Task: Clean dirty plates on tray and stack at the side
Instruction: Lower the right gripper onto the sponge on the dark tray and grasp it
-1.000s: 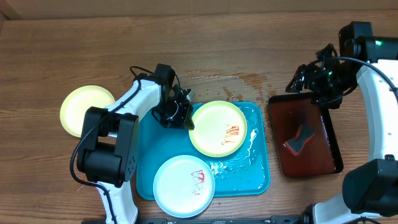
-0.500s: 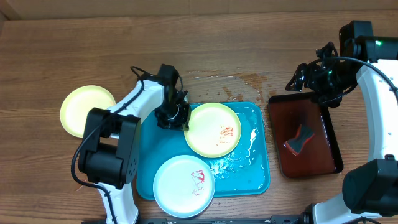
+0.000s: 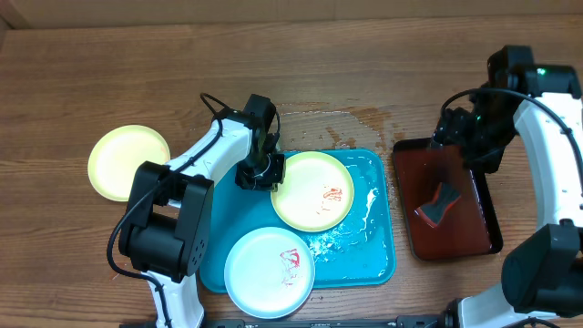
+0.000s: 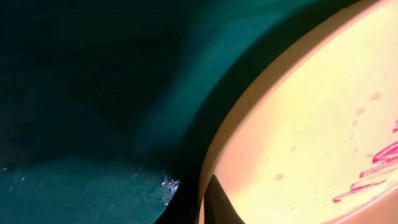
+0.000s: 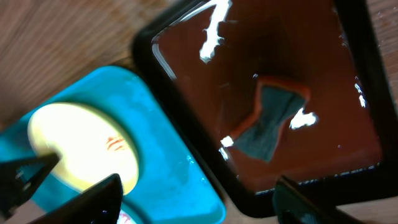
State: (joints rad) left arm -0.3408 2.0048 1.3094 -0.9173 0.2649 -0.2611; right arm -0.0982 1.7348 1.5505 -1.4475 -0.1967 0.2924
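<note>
The turquoise tray [image 3: 375,248] holds two dirty plates. A yellow-green rimmed plate [image 3: 314,189] with red smears lies toward the back, and my left gripper [image 3: 266,171] is shut on its left rim. The left wrist view shows that rim [image 4: 239,118] close up, one dark finger [image 4: 216,202] lying over it and the tray floor [image 4: 81,124] beneath. A pale blue-white plate [image 3: 270,271] with a red smear overhangs the tray's front edge. My right gripper [image 3: 453,138] hovers open over the back of the red-brown tray [image 3: 475,219]; its fingers [image 5: 93,199] hold nothing.
A third yellow-green plate [image 3: 127,161] lies on the bare wood to the left of the turquoise tray. A dark sponge [image 3: 438,202] rests in the wet red-brown tray [image 5: 186,81], also seen as the sponge [image 5: 270,127] from the right wrist. Water is spilled behind the turquoise tray.
My left gripper has turned at the rim and the yellow-green plate has slid slightly left. My right arm has come down toward the red-brown tray, its jaws narrowing a little.
</note>
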